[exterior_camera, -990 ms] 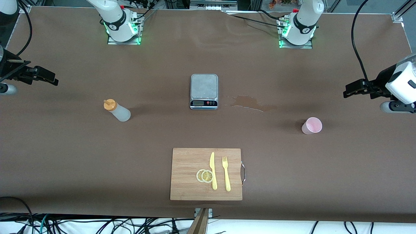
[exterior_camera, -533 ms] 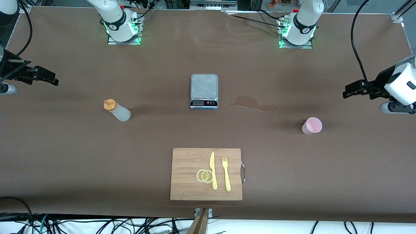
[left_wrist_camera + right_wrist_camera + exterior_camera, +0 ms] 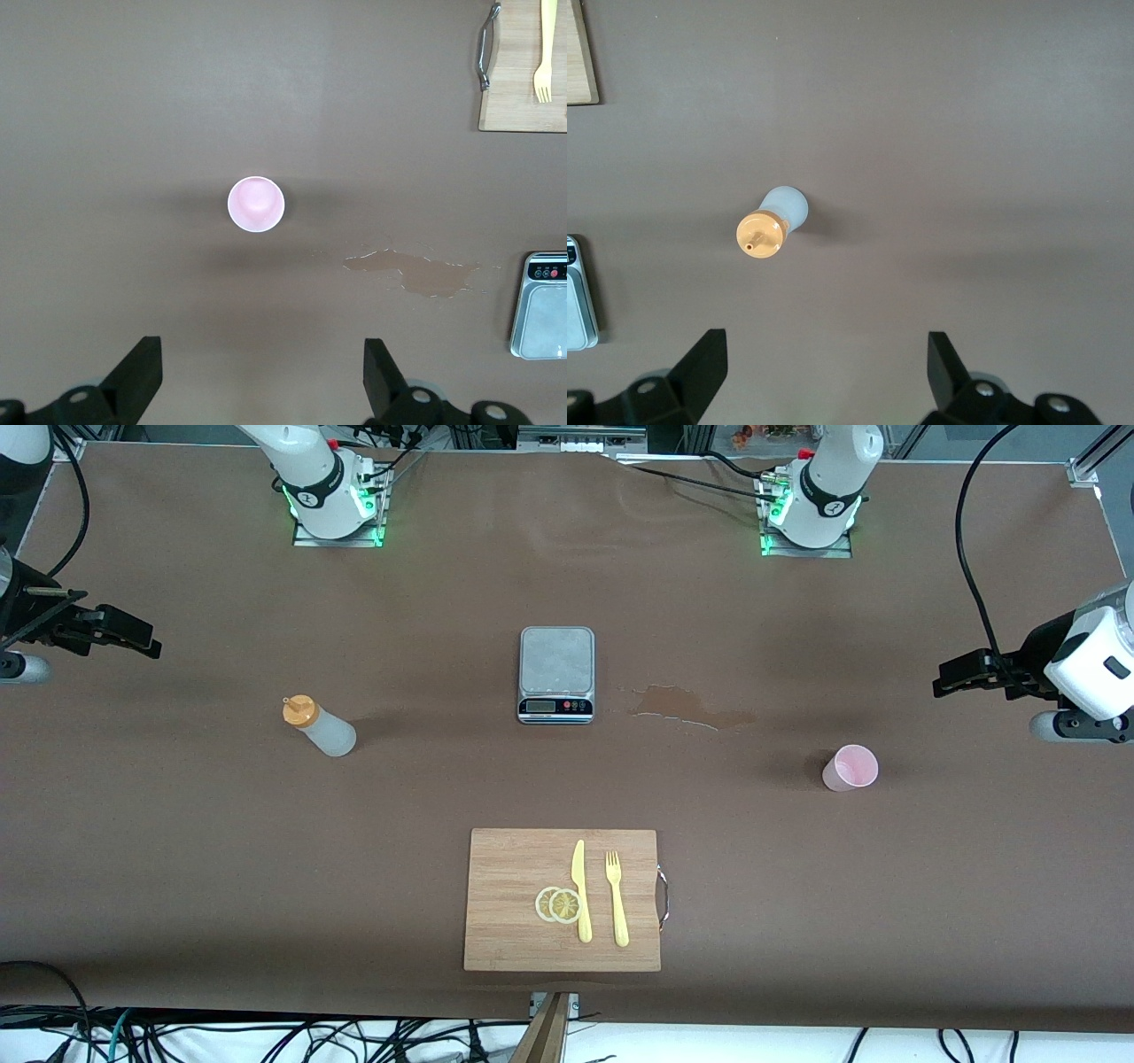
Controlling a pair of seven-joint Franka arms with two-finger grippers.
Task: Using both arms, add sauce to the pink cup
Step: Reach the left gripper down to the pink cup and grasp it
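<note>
- Near the frame's centre right, the pink cup (image 3: pixel 850 768) is standing upright; the sauce bottle (image 3: pixel 319 726) is standing at centre left.
- I am holding my left gripper (image 3: pixel 952 675) wide at the right edge.
- I am spreading my right gripper (image 3: pixel 133 638) wide at the left edge.

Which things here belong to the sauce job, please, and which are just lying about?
Job: bottle, cup, left gripper and right gripper, both high with jaws open.
Lying about: scale, board, knife, fork, lemon slices, spill.
</note>
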